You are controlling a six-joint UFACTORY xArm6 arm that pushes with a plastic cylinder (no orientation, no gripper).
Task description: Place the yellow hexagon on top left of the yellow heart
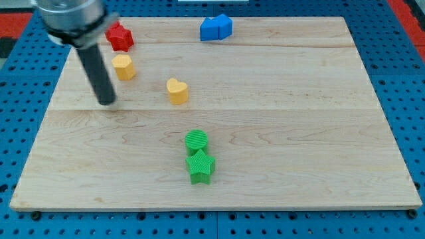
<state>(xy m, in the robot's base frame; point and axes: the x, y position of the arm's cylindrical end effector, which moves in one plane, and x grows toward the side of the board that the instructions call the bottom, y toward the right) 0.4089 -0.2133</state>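
Note:
The yellow hexagon (123, 67) lies near the board's upper left. The yellow heart (177, 91) lies to its lower right, apart from it. My tip (107, 103) rests on the board just below and slightly left of the yellow hexagon, not touching it. The rod rises from the tip toward the view's top left.
A red star block (119, 36) sits at the top left, just above the hexagon. Two blue blocks (216, 28) touch each other at the top centre. A green cylinder (196, 141) and a green star (200, 166) sit together at the lower centre. The wooden board (299, 119) lies on a blue pegboard.

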